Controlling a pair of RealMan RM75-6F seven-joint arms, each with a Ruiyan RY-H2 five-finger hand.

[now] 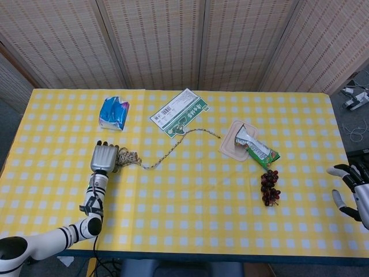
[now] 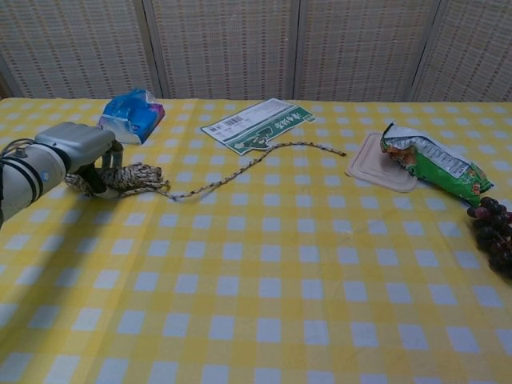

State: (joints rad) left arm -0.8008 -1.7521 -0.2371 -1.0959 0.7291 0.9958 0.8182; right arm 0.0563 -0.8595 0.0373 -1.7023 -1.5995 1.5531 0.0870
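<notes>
Both hands apart: left hand [image 1: 104, 157] curled down on rope [image 2: 128, 178] bundle at table's left, tail running right and away toward green card [image 1: 180, 112]; right hand [image 1: 353, 190] spread, empty, well off.

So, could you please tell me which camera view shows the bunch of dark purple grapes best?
The head view: the whole bunch of dark purple grapes lies in plain sight on the yellow checked tablecloth, just below the green snack packet. The chest view shows only part of the bunch, cut off by the right edge.
</notes>
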